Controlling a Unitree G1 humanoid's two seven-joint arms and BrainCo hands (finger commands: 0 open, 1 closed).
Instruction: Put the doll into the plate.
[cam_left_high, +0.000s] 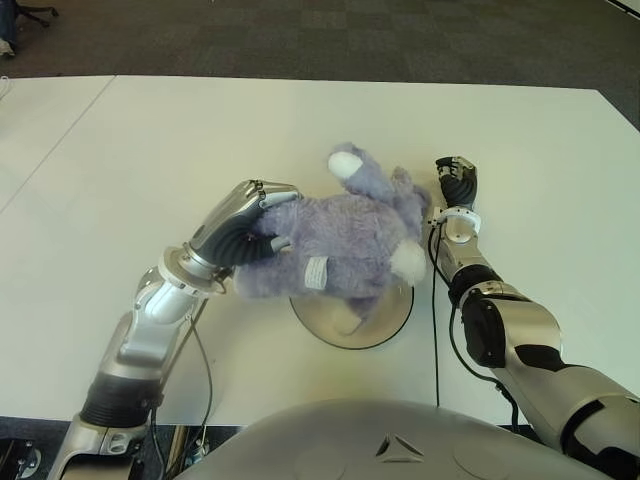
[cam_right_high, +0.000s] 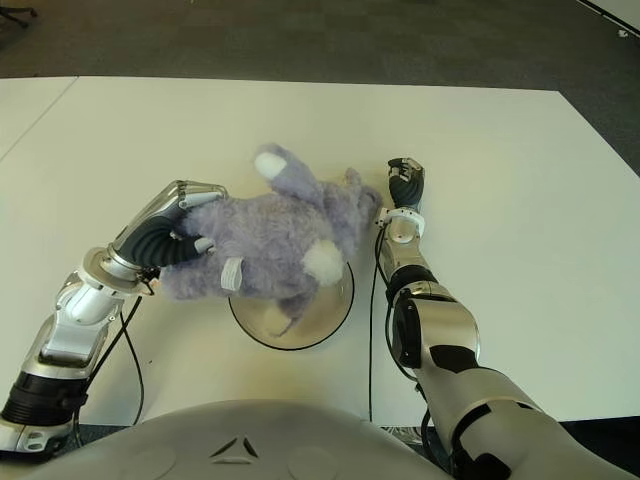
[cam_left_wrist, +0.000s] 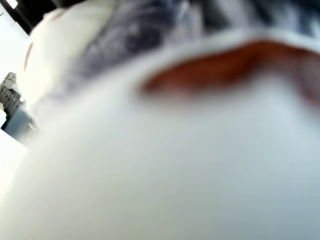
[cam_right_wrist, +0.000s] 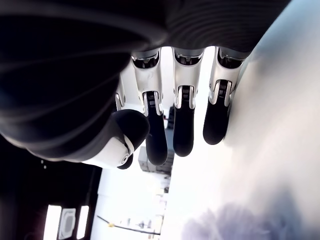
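Doll (cam_left_high: 345, 240) lay across plate (cam_left_high: 385, 322), rear end overhanging onto white bench (cam_left_high: 150, 160). Left hand (cam_left_high: 240, 225) had fingers closed on its rear. Right hand (cam_left_high: 456, 185), fingers loosely extended and empty, beside doll's head. Remaining: centre, release

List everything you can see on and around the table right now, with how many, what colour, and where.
doll: one, lavender plush with white paws, lying over the plate's far part, spilling toward the left.
plate: one, beige with dark rim, table's near-centre, partly under the doll.
table: one, white, filling the view.
carpet: dark grey, beyond the table.
left hand: one, silver and black, fingers gripping the doll's left side.
right hand: one, silver and black, right of the doll, fingers relaxed, holding nothing.
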